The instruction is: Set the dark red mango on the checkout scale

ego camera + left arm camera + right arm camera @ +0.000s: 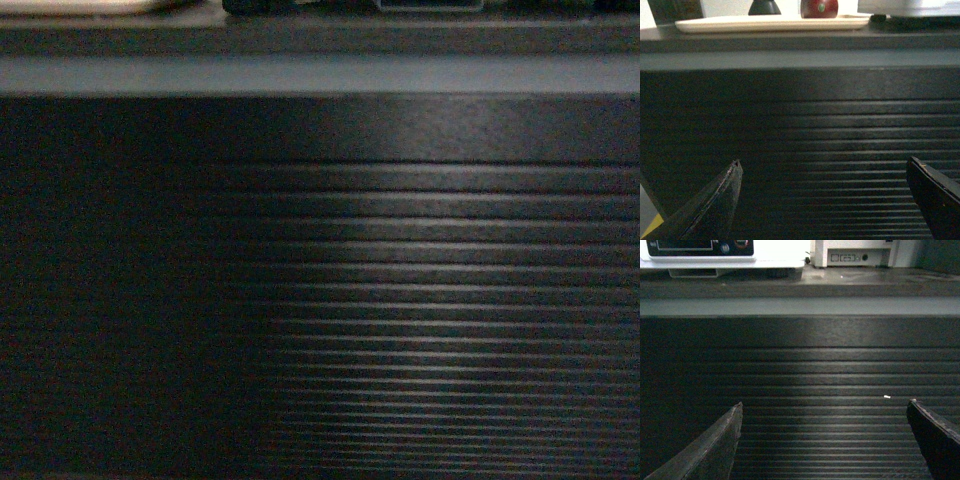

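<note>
Dark red mango [819,8] sits on a beige tray [740,23] on top of the checkout [800,150], far above your left gripper [822,172], with a dark cone-shaped object [764,7] just to its left. Your left gripper's jaws stand wide apart and hold nothing, facing the ribbed black counter front. Your right gripper [824,412] is likewise spread wide and empty, low before the same slats. Up on the counter in your right wrist view, the scale [725,257] shows its black front panel at far left, its writing too blurred to read; a white box [855,252] stands to its right, its label also illegible.
</note>
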